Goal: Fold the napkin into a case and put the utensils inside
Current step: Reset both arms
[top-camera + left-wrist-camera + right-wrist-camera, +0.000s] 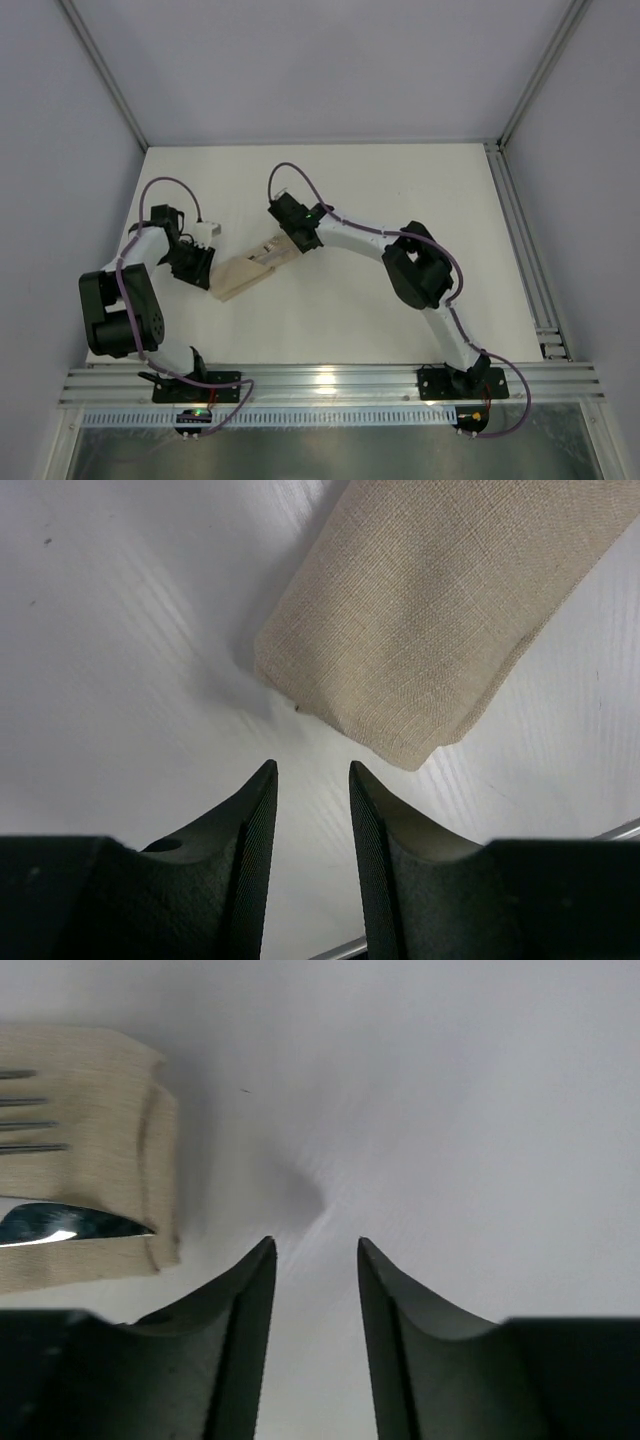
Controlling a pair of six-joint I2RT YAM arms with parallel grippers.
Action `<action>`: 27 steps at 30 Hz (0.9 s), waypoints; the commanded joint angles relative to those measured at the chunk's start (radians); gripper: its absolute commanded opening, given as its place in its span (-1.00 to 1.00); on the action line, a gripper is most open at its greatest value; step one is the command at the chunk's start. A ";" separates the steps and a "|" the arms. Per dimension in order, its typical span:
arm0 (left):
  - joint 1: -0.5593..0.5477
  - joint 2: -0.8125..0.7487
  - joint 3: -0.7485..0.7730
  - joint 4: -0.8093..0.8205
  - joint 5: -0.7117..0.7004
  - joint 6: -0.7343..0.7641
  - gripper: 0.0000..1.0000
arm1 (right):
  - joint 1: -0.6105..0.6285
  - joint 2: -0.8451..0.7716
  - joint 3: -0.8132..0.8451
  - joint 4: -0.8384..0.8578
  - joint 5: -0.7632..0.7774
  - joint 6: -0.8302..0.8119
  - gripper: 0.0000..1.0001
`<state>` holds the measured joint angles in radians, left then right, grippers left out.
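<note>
At the near edge, the silver aluminium rail point(330, 385) carries both arm bases on the white table point(400, 200). The left gripper point(203, 272), a black two-finger tool, hangs low over the tabletop with its ribbed fingers slightly apart and nothing between them. In the left wrist view, the left gripper point(310, 770) points at the rounded closed end of the case point(430, 610), a long packet of folded beige-tan woven cloth. That end lies just beyond the fingertips without touching them.

From above, the case point(245, 272) lies flat on the table on a diagonal between the two tools, its nearer end by the left gripper and its farther end by the right gripper point(300, 238). The right gripper point(313, 1245) is also parted and empty, over bare table just beside the layered mouth of the case point(100, 1080). Resting on the cloth there are the silver tines of the fork point(30, 1110) and the shiny pointed blade tip of the knife point(70, 1222). Their handles are out of sight.
</note>
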<state>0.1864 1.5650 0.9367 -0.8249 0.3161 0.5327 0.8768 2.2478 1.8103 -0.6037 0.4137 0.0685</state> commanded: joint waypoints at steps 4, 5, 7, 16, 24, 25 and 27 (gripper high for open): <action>0.051 -0.170 0.001 -0.005 -0.071 -0.007 -0.24 | -0.159 -0.356 -0.250 0.123 0.008 0.060 0.54; 0.062 -0.187 0.001 -0.003 -0.072 -0.010 -0.23 | -0.183 -0.394 -0.328 0.134 -0.004 0.076 0.66; 0.102 -0.241 -0.010 0.000 -0.074 -0.016 -0.22 | -0.266 -0.511 -0.458 0.169 -0.047 0.096 0.88; 0.238 -0.385 -0.082 0.004 -0.106 -0.007 -0.05 | -0.678 -0.904 -0.896 0.288 -0.208 0.149 0.98; 0.327 -0.454 -0.114 -0.014 -0.109 -0.034 0.10 | -0.786 -0.991 -0.991 0.262 -0.133 0.171 0.98; 0.328 -0.464 -0.121 -0.014 -0.112 -0.037 0.14 | -0.786 -0.998 -1.003 0.268 -0.130 0.177 0.99; 0.329 -0.483 -0.125 -0.017 -0.117 -0.048 0.17 | -0.786 -1.005 -1.010 0.277 -0.136 0.185 0.99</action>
<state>0.5064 1.1290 0.8173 -0.8322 0.2062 0.5083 0.0925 1.2823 0.8112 -0.3740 0.2630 0.2234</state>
